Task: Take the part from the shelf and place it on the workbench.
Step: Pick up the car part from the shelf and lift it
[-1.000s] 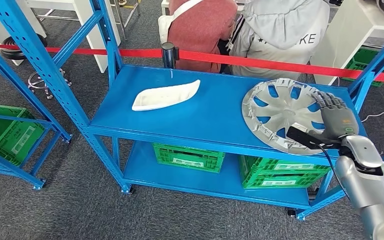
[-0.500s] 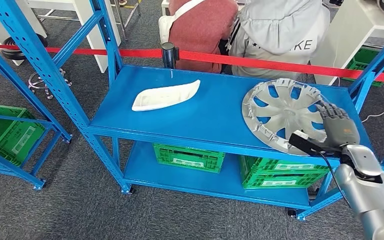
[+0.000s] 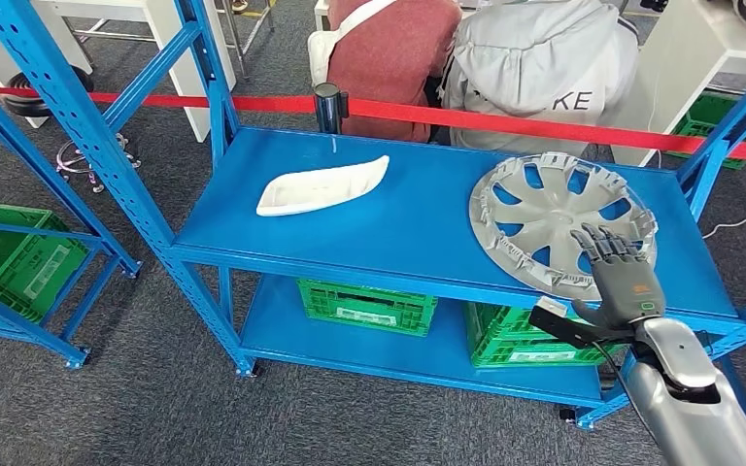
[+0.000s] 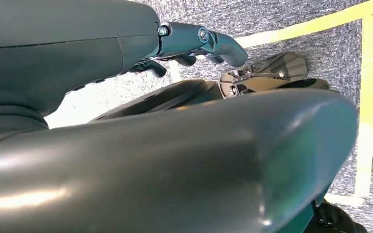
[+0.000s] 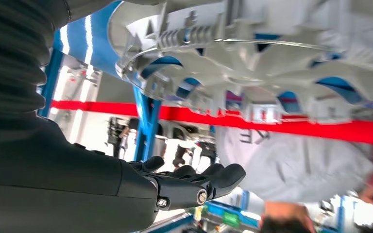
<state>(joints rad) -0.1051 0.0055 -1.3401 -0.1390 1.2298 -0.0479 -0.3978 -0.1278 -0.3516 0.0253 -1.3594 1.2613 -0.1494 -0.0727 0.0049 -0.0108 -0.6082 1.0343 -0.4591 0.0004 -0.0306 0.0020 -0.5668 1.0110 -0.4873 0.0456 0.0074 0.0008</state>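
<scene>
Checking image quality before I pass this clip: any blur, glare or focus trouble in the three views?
Head view: sharp and evenly lit; hubcap and right hand crisp. Right wrist view: hubcap's far side washed out and soft, people behind blurred, glare on the blue shelf. Left wrist view: left hand in focus, smooth dark body parts close up, carpet sharp.

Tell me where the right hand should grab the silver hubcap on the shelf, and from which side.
Probably the hubcap's near rim, approached from the shelf's front edge. That rim juts past the edge, so fingers could hook under it; elsewhere it lies flat. The right hand hovers there, fingers apart, holding nothing.
</scene>
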